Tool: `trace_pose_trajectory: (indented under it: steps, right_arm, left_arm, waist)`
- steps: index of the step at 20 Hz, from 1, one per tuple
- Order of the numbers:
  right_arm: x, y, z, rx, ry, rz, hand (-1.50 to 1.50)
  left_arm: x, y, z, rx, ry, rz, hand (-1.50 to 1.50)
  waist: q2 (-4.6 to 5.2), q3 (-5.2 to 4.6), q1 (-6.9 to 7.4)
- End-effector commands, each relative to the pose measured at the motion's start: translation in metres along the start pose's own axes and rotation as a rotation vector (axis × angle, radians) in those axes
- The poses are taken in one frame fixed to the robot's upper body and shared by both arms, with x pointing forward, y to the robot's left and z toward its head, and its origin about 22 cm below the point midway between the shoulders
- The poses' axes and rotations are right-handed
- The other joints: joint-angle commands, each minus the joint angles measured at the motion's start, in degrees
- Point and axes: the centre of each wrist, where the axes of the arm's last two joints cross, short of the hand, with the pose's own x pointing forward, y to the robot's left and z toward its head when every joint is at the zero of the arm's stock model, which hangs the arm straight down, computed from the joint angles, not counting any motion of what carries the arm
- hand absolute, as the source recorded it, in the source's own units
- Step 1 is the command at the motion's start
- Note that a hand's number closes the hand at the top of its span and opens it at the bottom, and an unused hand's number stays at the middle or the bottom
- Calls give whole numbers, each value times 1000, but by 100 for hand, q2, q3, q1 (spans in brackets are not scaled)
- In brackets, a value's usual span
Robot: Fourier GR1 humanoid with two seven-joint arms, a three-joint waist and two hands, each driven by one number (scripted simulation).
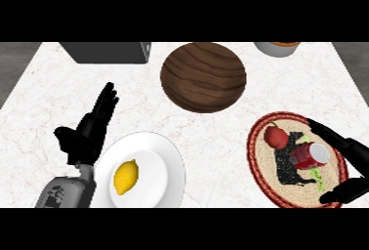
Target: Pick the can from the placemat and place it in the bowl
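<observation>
Right hand at the can on the placemat, bowl waiting further back.

The red can [310, 155] stands upright on the round woven placemat [263, 161] near the worktop's right front corner, a red pepper [275, 136] just beside it. The right hand [353, 156] brackets the can, fingers spread wide above and thumb below, not closed on it. The dark wooden bowl [203, 77] sits toward the back edge, well apart. The left hand [88, 132] rests open, fingers up, beside a white plate [162, 156] holding a lemon [127, 177] at the front edge.
</observation>
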Motion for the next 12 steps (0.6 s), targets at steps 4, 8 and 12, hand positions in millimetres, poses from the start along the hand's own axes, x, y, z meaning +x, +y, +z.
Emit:
trace_pose_trajectory:
  steps: [4,8,12]
  right_arm:
    - [-14,15,-17,-6,61,142,-150]
    - [-15,23,-19,49,59,111,-150]
    - [-12,39,-25,144,-31,198,150]
  left_arm:
    - [-16,-4,9,-22,-14,1,0]
    - [-9,15,1,1,-13,-12,0]
    - [-1,4,2,-12,5,2,0]
  waist:
    - [2,0,2]
    - [-2,-2,-15]
    - [-6,-2,-29]
